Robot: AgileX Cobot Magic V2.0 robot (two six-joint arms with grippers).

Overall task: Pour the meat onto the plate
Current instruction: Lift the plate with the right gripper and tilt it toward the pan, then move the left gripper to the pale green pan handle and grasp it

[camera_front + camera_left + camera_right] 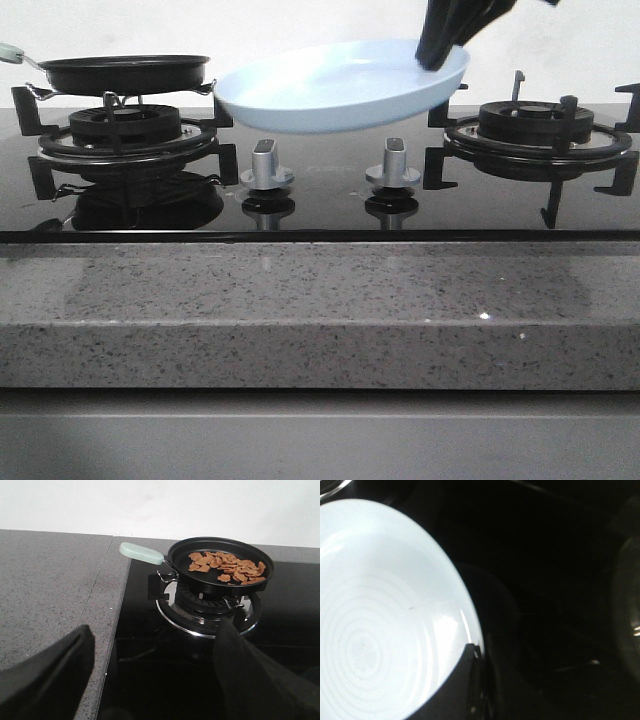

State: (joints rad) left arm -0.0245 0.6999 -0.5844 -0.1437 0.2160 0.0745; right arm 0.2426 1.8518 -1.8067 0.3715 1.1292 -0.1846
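Observation:
The pale light-blue plate point(340, 85) hangs tilted above the middle of the hob, held by its right rim. My right gripper point(437, 55) is shut on that rim; in the right wrist view the plate point(375, 615) is empty and my gripper point(475, 652) pinches its edge. The meat point(227, 566), a heap of orange-brown slices, lies in the black frying pan point(220, 565) on the left burner. My left gripper point(152, 650) is open and empty, short of the pan; it does not show in the front view.
The pan point(125, 72) has a pale green handle point(141, 553) pointing away from the burner. Two silver knobs point(266, 165) point(393, 162) stand on the black glass hob. The right burner point(535, 125) is bare. A grey speckled counter point(300, 310) runs along the front.

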